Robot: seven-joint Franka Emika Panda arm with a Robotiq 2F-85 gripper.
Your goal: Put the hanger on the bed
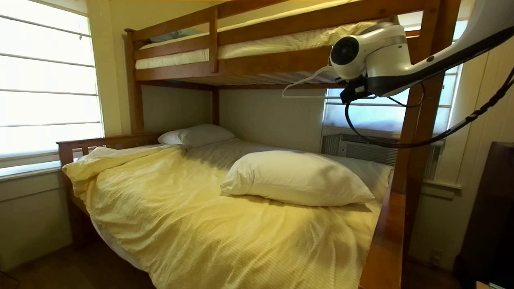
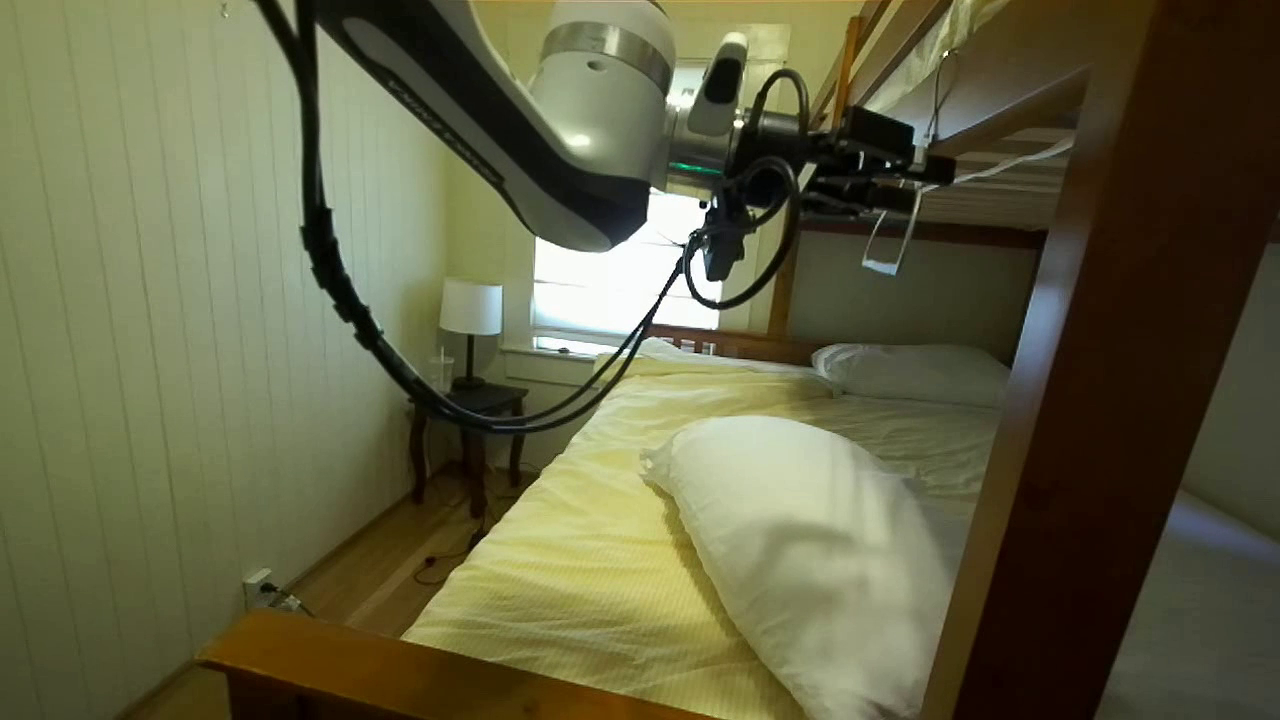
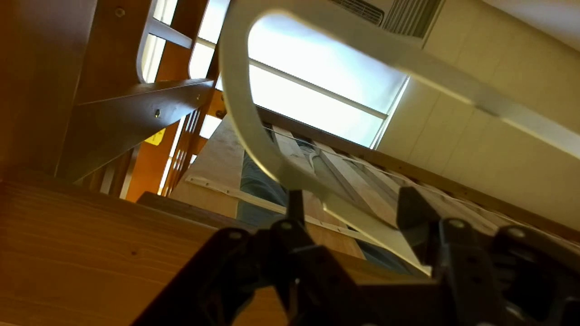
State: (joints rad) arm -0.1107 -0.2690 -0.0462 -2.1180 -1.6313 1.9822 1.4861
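Observation:
The pale, thin triangular hanger [image 1: 305,96] hangs beneath the upper bunk's side rail, well above the bed. In an exterior view its hook reaches up to the rail and its lower end [image 2: 880,266] shows below my fingers. My gripper [image 2: 925,185] is at the hanger; it also shows in an exterior view [image 1: 344,89]. In the wrist view the fingers [image 3: 353,213] stand wide apart, with one arm of the hanger [image 3: 238,86] crossing between them, close to the right finger; touch is unclear. The bed [image 1: 192,216] is the lower bunk with the yellow comforter [image 2: 580,560].
The upper bunk's rail [image 1: 273,60] and slats [image 3: 326,181] are right beside the gripper. A bunk post [image 2: 1060,400] stands near the arm. A white pillow [image 1: 297,176] lies on the bed. The footboard [image 2: 430,670] edges the bed. A cable loops below the arm.

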